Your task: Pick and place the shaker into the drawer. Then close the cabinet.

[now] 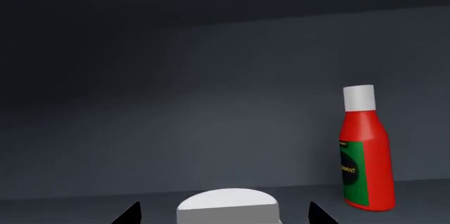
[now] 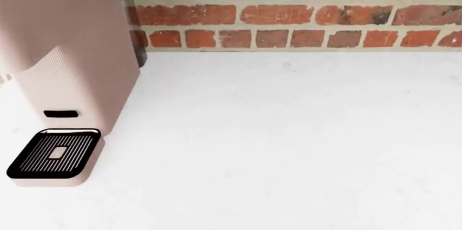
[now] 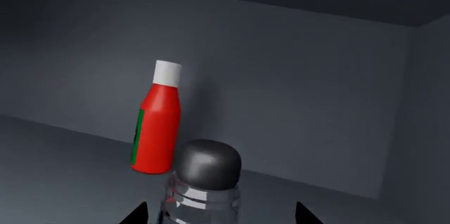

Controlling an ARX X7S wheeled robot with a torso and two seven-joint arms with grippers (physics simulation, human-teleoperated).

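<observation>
While the head view shows only the white desk [image 2: 289, 132], a brick wall [image 2: 303, 8] and a pink machine [image 2: 61, 73], the shaker [image 3: 204, 187] stands between the right gripper's [image 3: 220, 214] parted jaws inside a grey box, near a red bottle [image 3: 156, 124]; the left gripper's [image 1: 223, 214] jaws are spread beside a white cap [image 1: 228, 207].

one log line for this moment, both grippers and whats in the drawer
left gripper: white-capped item between tips, grasp unclear | right gripper: around shaker, grasp unclear | red bottle upright in drawer
</observation>
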